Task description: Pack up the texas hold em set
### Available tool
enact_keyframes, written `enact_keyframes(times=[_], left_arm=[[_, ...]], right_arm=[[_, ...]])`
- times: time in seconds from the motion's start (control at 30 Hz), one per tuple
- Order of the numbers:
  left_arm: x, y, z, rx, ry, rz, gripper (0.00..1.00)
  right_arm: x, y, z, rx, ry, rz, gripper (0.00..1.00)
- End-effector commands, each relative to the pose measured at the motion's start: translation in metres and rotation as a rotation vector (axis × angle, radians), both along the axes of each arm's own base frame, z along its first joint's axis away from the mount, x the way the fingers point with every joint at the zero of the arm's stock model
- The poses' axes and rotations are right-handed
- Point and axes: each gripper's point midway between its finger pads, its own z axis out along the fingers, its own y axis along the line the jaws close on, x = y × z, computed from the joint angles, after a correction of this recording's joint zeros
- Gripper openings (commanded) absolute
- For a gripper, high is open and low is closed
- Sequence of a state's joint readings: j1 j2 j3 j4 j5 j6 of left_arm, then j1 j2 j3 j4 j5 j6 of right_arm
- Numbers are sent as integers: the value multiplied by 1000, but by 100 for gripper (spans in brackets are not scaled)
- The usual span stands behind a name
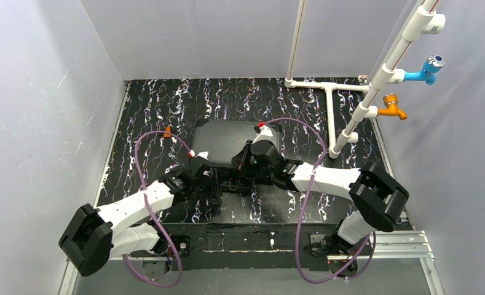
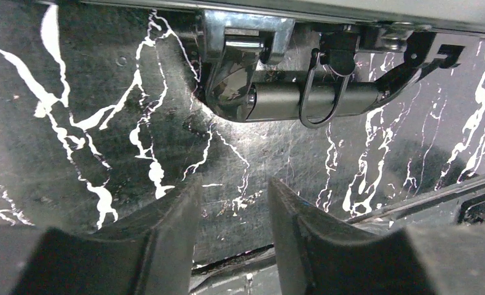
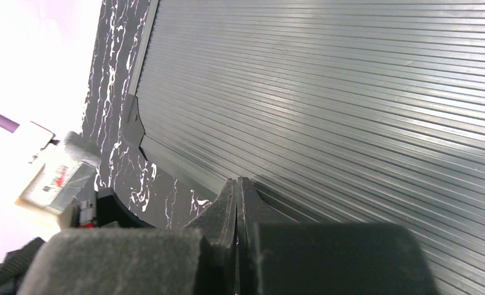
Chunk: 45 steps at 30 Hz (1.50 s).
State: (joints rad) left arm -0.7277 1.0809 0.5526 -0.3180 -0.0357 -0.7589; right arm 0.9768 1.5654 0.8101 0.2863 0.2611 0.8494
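closed black case (image 1: 227, 138), ribbed lid (image 3: 350, 92) on top, contents hidden

The closed case (image 1: 227, 136) fills the middle of the table (image 1: 147, 110), and the left arm (image 1: 141, 203) and right arm (image 1: 326, 178) crowd its near edge. Open tabletop lies left of the case and along the far strip. The white pipe frame (image 1: 329, 117) (taps (image 1: 392, 109) jutting above) blocks the right side.
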Motion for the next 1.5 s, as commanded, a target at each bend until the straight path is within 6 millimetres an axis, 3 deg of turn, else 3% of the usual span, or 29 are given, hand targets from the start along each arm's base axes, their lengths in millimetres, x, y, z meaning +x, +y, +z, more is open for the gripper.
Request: enact_keyframes(times=[0.0, 0.17, 0.8, 1.0, 1.3, 1.47], left_arm=[[11, -15, -3, -36, -34, 18, 39], [14, -20, -9, -30, -39, 13, 35], [20, -23, -42, 53, -62, 50, 28], [25, -26, -42, 50, -90, 73, 25], [39, -21, -24, 7, -188, 145, 23], [44, -30, -11, -27, -207, 130, 24]], right_arm=[[-151, -228, -178, -1010, 623, 63, 1], [-147, -233, -168, -992, 587, 6, 1], [-152, -233, -182, -1041, 636, 33, 1], [-152, -233, -182, -1041, 635, 35, 1], [-151, -234, -182, -1042, 631, 35, 1], [-151, -234, -182, -1044, 631, 33, 1]])
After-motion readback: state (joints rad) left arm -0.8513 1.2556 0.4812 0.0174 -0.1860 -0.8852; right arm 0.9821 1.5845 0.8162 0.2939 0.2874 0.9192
